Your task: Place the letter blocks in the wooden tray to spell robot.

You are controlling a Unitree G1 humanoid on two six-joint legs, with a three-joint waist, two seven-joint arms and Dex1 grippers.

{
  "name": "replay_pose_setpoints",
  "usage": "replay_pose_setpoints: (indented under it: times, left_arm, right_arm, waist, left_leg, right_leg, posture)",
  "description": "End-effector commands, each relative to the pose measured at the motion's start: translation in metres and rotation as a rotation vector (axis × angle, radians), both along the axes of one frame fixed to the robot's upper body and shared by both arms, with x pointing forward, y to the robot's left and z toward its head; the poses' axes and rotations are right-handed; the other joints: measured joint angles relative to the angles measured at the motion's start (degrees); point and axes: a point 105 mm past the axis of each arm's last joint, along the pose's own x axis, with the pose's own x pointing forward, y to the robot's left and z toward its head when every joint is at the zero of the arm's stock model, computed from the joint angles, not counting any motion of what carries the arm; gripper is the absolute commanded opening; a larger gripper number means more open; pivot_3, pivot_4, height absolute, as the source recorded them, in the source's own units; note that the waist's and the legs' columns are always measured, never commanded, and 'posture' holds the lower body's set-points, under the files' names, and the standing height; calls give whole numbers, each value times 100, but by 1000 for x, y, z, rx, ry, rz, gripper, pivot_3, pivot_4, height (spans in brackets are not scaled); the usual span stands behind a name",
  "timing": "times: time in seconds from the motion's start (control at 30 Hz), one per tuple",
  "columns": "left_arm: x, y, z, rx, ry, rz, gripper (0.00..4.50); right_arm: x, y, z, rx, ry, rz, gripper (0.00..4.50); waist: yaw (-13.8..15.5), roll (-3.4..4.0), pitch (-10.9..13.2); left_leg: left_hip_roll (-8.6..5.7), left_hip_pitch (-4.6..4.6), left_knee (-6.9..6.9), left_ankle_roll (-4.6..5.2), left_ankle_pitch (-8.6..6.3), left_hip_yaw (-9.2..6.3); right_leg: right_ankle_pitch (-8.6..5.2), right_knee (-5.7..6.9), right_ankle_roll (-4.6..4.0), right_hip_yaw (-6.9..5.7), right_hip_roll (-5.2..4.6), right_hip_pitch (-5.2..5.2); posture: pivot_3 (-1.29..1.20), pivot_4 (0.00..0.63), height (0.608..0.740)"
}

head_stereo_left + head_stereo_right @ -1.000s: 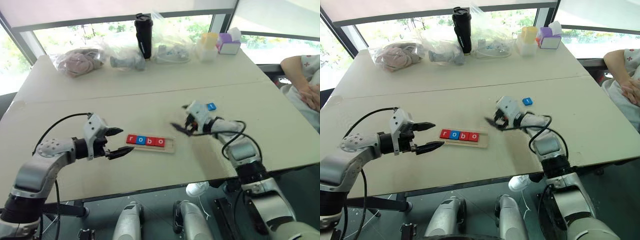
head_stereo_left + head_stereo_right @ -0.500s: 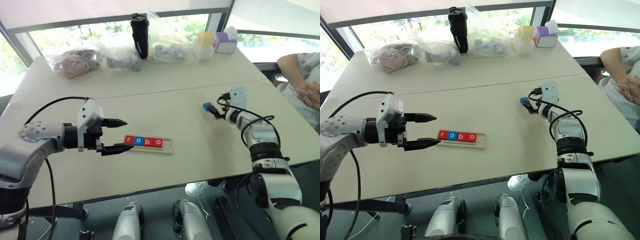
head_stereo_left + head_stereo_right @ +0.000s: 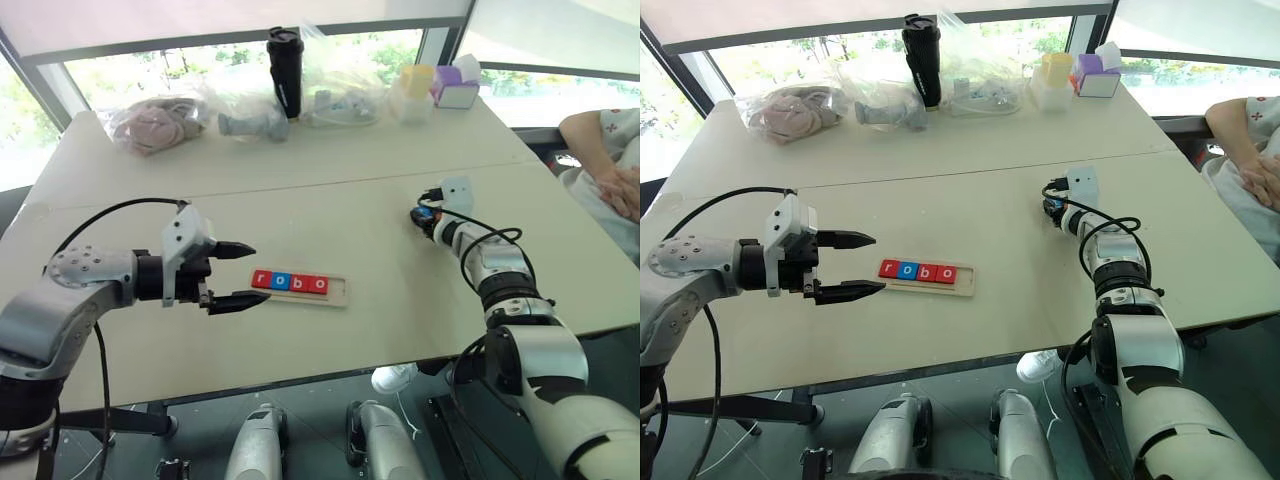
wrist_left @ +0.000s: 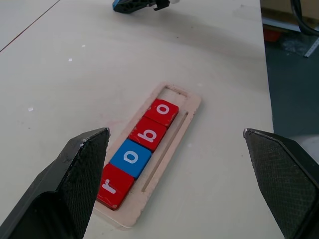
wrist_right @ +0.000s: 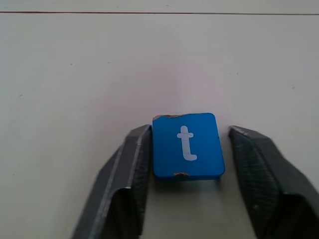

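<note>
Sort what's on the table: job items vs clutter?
Job:
- pale wooden tray, last slot empty
- red and blue letter tiles r, o, b, o in it
- blue t tile between the right gripper's fingers

Clutter:
- black tumbler
- clear plastic bags
- pinkish cloth bundle
- purple tissue box
</note>
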Motion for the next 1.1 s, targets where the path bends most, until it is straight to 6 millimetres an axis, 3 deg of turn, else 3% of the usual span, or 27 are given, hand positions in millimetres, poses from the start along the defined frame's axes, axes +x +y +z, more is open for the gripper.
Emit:
replay_pose_setpoints:
  times: [0.03, 0.13, 0.23, 0.37, 0.47, 0.63, 0.73, 0.93, 1.03, 1.1]
  left_arm:
    - [-1, -1, -4, 23, -14, -4, 4500]
    - [-2, -1, -11, 39, -3, -7, 4500]
    - [-4, 1, -11, 37, 1, -4, 4500]
    - [-7, 2, -20, 62, 25, -8, 4500]
    - [-6, 0, -21, 54, 36, -16, 4500]
    - [-2, -2, -19, 53, 31, -29, 4500]
    - [1, -2, -18, 57, 27, -32, 4500]
    - [2, 0, -19, 60, 29, -32, 4500]
    - [3, 2, -21, 73, 28, -23, 4500]
    - [3, 4, -22, 78, 30, -20, 4500]
  right_arm:
    - [0, 3, 11, 2, -45, 22, 1219]
    - [-10, 1, 28, -30, -110, 35, 1219]
    - [-40, 1, 42, -26, -125, 16, 1219]
    - [-94, 12, 20, 225, 55, -193, 1219]
    - [-120, 35, 9, 241, 119, -261, 1219]
    - [-145, 71, -4, 210, 224, -209, 1219]
    - [-151, 78, -12, 214, 273, -197, 1219]
    - [-151, 87, -1, 186, 230, -80, 4286]
    - [-157, 87, 18, -24, 111, 158, 4457]
    - [-162, 76, 23, -119, 80, 295, 4457]
  waist:
    - [4, 0, 0]
    - [16, 1, 0]
    - [48, 2, 1]
    - [25, 3, -2]
    - [19, 6, -3]
    - [25, 11, -3]
    - [16, 10, -3]
    - [11, 10, -3]
    - [35, 13, -1]
    - [29, 17, 2]
  left_leg:
    - [0, 0, 0, 0, 0, 0]
    - [0, -1, -1, 0, 0, 0]
    - [1, -6, -4, 0, 0, -1]
    - [5, -4, -8, -2, -1, 0]
    - [22, 1, -7, -3, -2, 4]
    - [40, -3, -7, -19, -11, 3]
    - [42, -5, -7, -23, -14, 4]
    - [39, -9, -12, -9, -6, 22]
    - [37, -11, -12, -14, -9, 22]
    - [36, -16, -12, -24, -15, 22]
  right_leg:
    - [1, 0, 1, 0, 0, 0]
    - [4, 1, 7, 1, 0, -1]
    - [3, 1, 13, 0, -1, -7]
    - [-4, 4, 6, 0, -3, -10]
    - [-1, 8, -10, -2, 9, -15]
    - [10, -11, -29, -9, 10, -17]
    - [10, -18, -30, -9, 8, -15]
    - [5, -27, -22, -9, 7, -17]
    - [4, -31, -22, -9, 0, -17]
    - [3, -40, -21, -8, -12, -17]
  posture:
    - [0, 150, 740]
    - [0, 150, 740]
    - [0, 150, 740]
    - [0, 150, 740]
    - [0, 150, 740]
    - [0, 150, 740]
    - [0, 150, 740]
    - [0, 150, 740]
    - [0, 150, 740]
    - [0, 150, 740]
